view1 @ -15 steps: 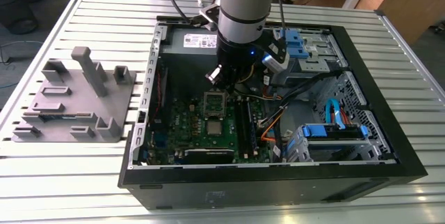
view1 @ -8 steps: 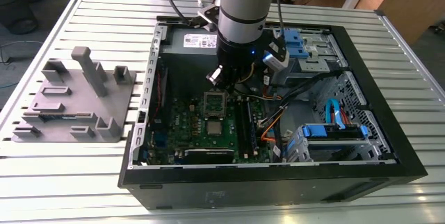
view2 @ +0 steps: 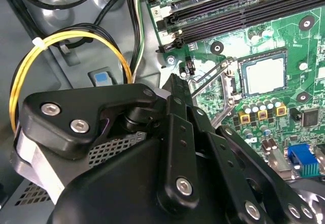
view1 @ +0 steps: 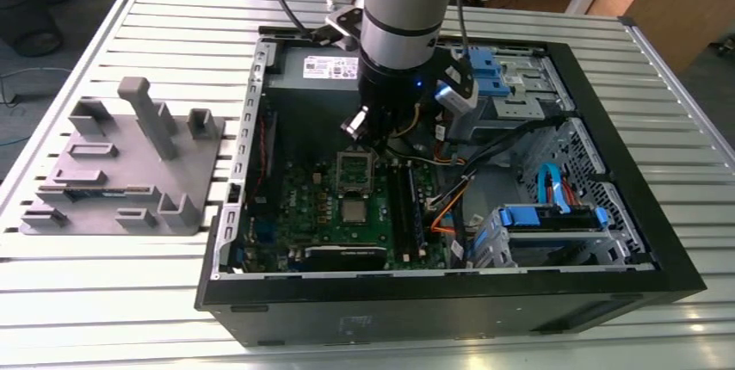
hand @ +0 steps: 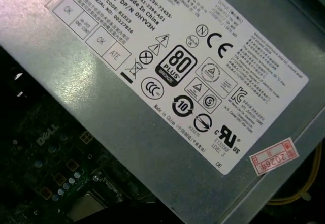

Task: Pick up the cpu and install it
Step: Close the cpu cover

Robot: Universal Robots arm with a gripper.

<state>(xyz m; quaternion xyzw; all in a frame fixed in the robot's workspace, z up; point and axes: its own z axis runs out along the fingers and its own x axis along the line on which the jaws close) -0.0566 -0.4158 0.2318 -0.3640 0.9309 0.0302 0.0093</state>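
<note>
The single arm's gripper (view1: pixel 365 126) hangs inside the open computer case (view1: pixel 460 303), over the end of the green motherboard (view1: pixel 308 208) nearest the grey power supply (view1: pixel 327 67). In the second wrist view the gripper (view2: pixel 176 84) shows as black linkage bars running to a narrow tip. It is closed, and it grips nothing. It stands apart from the cpu.

The one cpu (view1: pixel 353 209) lies flat in its socket on the motherboard, silver top up. In the second wrist view the cpu (view2: pixel 262 74) sits square within the socket, well beyond the gripper's tip. The one socket frame (view1: pixel 354 167) is swung up and open, just beside the cpu on the side towards the gripper.

Three small yellow-topped components (view2: pixel 262 115) stand in a row just beside the socket, and one yellow cable loop (view2: pixel 71 36) curves beside the gripper. Two blue plastic parts sit in the case, one (view1: pixel 488 73) near the arm and one (view1: pixel 552 215) towards the exterior view's right. One grey tray (view1: pixel 201 172) with upright blocks rests on the slatted surface (view1: pixel 115 301), at the exterior view's left of the case.
</note>
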